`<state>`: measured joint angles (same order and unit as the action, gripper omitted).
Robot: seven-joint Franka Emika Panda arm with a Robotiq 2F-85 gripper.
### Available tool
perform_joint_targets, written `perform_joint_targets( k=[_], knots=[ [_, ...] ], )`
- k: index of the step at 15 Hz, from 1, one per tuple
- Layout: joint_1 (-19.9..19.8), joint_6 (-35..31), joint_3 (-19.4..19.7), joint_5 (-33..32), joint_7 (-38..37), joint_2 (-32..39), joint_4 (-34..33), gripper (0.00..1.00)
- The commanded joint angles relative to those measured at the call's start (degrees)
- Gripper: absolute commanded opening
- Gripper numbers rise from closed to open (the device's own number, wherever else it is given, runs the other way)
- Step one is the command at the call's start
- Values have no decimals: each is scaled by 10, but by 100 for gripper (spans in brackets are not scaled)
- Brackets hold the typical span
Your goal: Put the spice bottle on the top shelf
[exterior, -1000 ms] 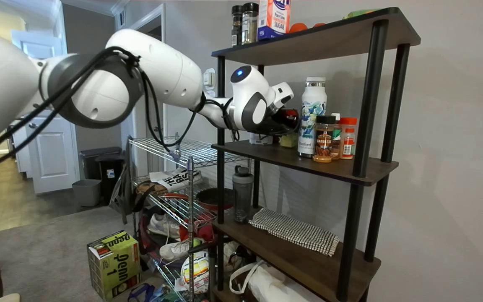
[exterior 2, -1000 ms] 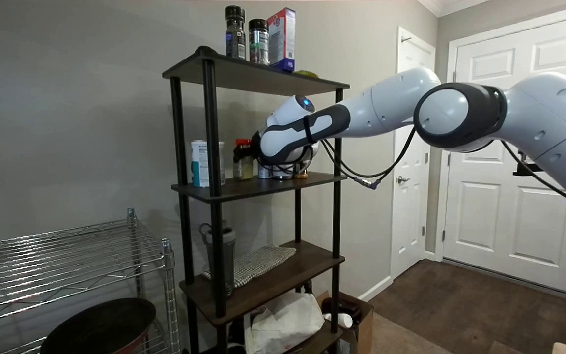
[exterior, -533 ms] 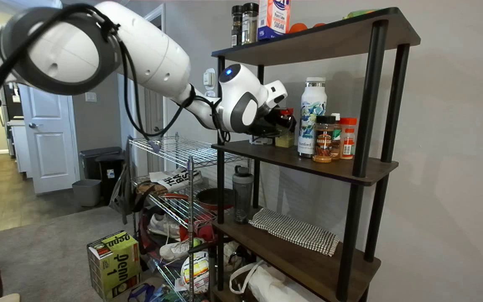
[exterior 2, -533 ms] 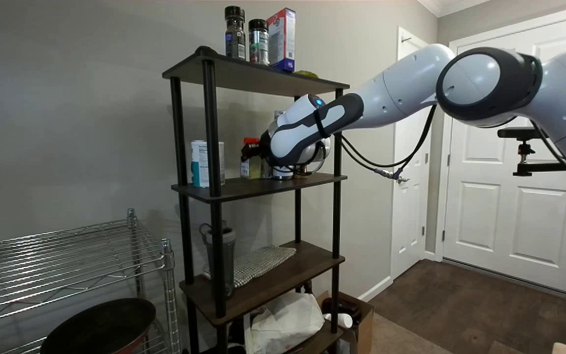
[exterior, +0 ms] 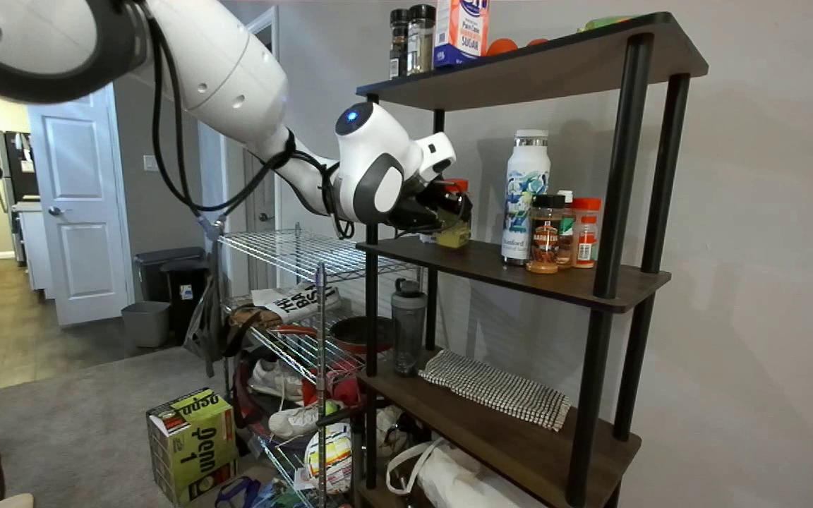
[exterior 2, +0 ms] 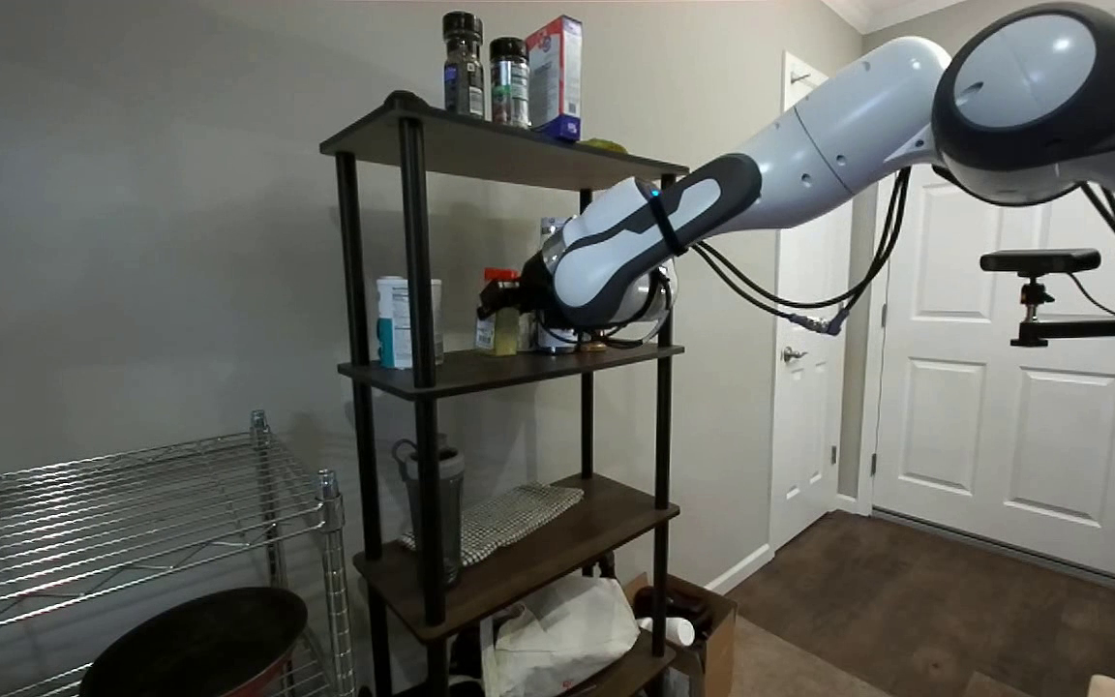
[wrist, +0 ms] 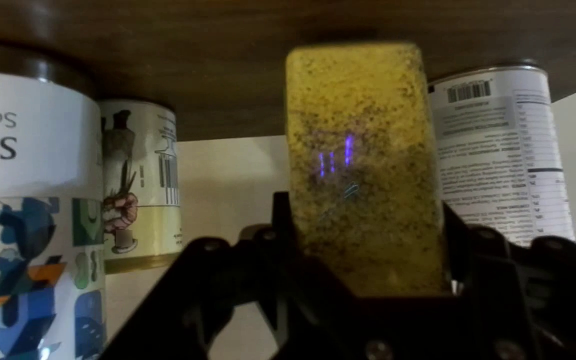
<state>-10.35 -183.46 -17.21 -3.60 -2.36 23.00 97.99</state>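
The spice bottle, yellowish-tan with dark specks and a red cap, shows in both exterior views [exterior: 453, 236] [exterior 2: 504, 334] and large in the wrist view [wrist: 363, 150], which stands upside down. My gripper [exterior: 457, 206] is shut on it, with a finger against each side in the wrist view [wrist: 365, 220]. The bottle is upright over the middle board of the shelving unit; I cannot tell whether its base touches the board. The top shelf, a dark brown board, is above the gripper in both exterior views [exterior: 533, 79] [exterior 2: 509, 155].
On the middle board stand a tall white bottle [exterior: 525, 197], several small spice bottles [exterior: 546, 236] and white containers [exterior 2: 395, 324]. The top shelf holds two black-capped jars [exterior 2: 464, 68] and a sugar box [exterior 2: 555, 82]. Black posts [exterior: 625, 162] bound the unit.
The gripper and the held spice bottle have shifted along the middle board, leftward in an exterior view. The arm's elbow has risen and drawn back.
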Motion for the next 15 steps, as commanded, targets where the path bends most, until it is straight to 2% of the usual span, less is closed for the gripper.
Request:
perform_joint_targets(
  k=[1, 6, 8, 15],
  knots=[
    [-51, -30, -48, 5, 13, -57, 81, 39],
    [-118, -41, -112, 3, 13, -88, 127, 39],
    [-159, -31, -153, 4, 17, -96, 140, 39],
    [-276, 11, -256, 4, 29, -120, 168, 39]
  ],
)
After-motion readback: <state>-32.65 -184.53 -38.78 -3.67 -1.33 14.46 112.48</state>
